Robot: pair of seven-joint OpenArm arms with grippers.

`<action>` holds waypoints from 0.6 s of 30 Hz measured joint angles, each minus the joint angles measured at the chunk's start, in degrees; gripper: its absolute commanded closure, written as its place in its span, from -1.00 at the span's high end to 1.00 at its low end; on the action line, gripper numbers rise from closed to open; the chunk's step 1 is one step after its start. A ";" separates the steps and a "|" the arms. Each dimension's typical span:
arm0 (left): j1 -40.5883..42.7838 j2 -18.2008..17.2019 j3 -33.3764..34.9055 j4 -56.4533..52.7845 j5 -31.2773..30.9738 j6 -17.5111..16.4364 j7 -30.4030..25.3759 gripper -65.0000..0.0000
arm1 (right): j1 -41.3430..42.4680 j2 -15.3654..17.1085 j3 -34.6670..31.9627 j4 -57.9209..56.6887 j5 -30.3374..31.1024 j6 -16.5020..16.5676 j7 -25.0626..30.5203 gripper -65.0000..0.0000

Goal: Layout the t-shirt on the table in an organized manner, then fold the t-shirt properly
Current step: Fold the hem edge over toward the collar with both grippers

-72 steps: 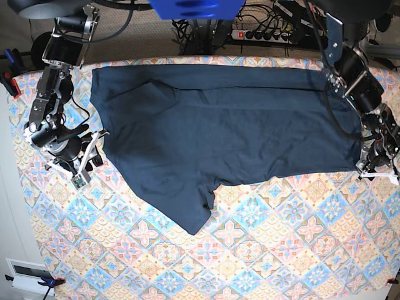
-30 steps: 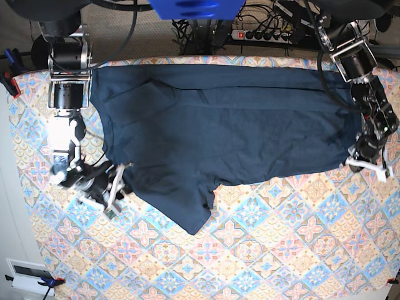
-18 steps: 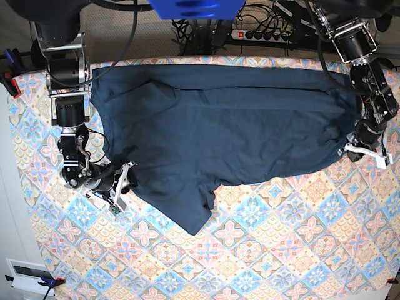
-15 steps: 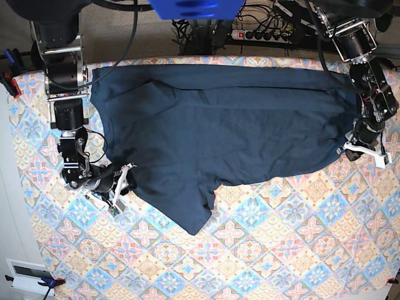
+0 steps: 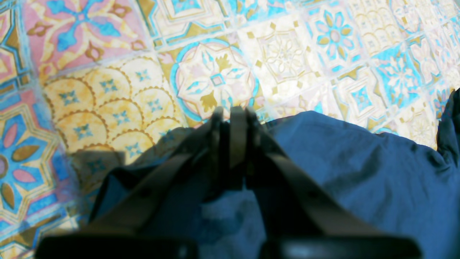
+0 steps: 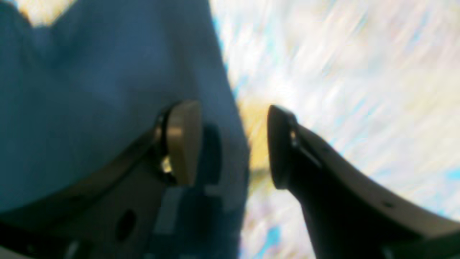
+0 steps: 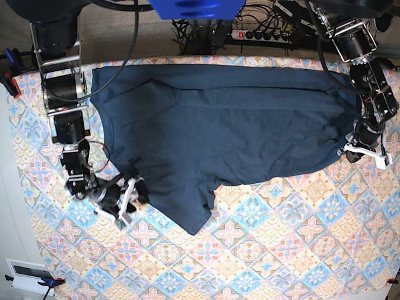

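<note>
Cluttered floor strip behind the work surface

In the base view, a grey carpeted floor (image 7: 134, 44) runs along the top, beyond both end effectors, crossed by loose black cables (image 7: 265, 25). A black power strip (image 7: 262, 34) with a red switch lies up there among them. A blue panel (image 7: 197, 7) juts in at top centre. A white wall socket plate (image 7: 28, 275) sits bottom left. Lighting is bright and even.
</note>
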 measured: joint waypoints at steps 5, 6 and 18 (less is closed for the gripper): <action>0.02 0.02 0.00 0.00 0.00 0.00 0.00 -1.00 | -0.15 0.28 6.75 -0.42 -0.61 -0.09 0.50 -0.09; 0.02 0.02 0.00 0.00 0.00 0.00 0.00 -1.00 | 0.46 0.52 7.06 -0.35 -0.42 -0.17 0.92 -0.09; 0.02 0.20 0.00 0.00 -0.02 0.00 0.00 -1.00 | -0.33 0.24 -1.27 -4.00 -3.91 -0.02 1.11 -0.10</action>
